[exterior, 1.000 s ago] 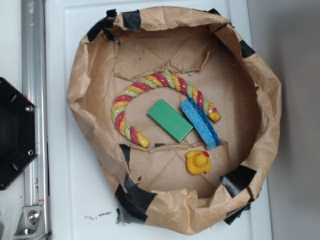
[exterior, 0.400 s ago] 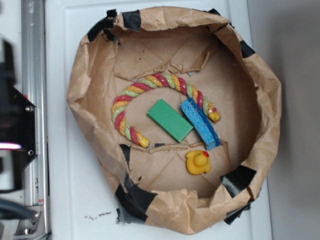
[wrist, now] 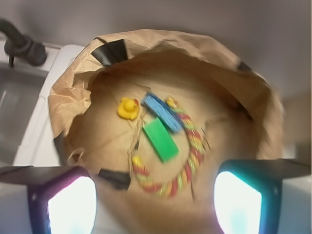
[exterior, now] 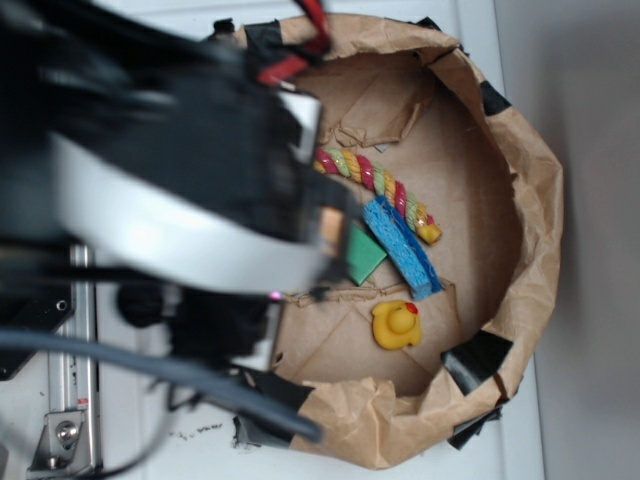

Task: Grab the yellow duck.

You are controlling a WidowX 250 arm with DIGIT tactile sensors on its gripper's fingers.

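Swinging in over the paper-lined basin (exterior: pixel 520 150), absent 1 s ago; claw (wrist: pixel 155 192) spread wide, empty. Yellow duck (exterior: pixel 396 325) unmoved beside the blue sponge (exterior: pixel 400 247). Approach begun, grasp pending.

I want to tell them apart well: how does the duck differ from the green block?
The duck is yellow and rounded; the green block is flat with straight edges. The duck is smaller than the block. The duck lies alone near the bag's wall; the block lies beside the blue sponge, inside the rope's curve. Both rest on the bag's floor, untouched.
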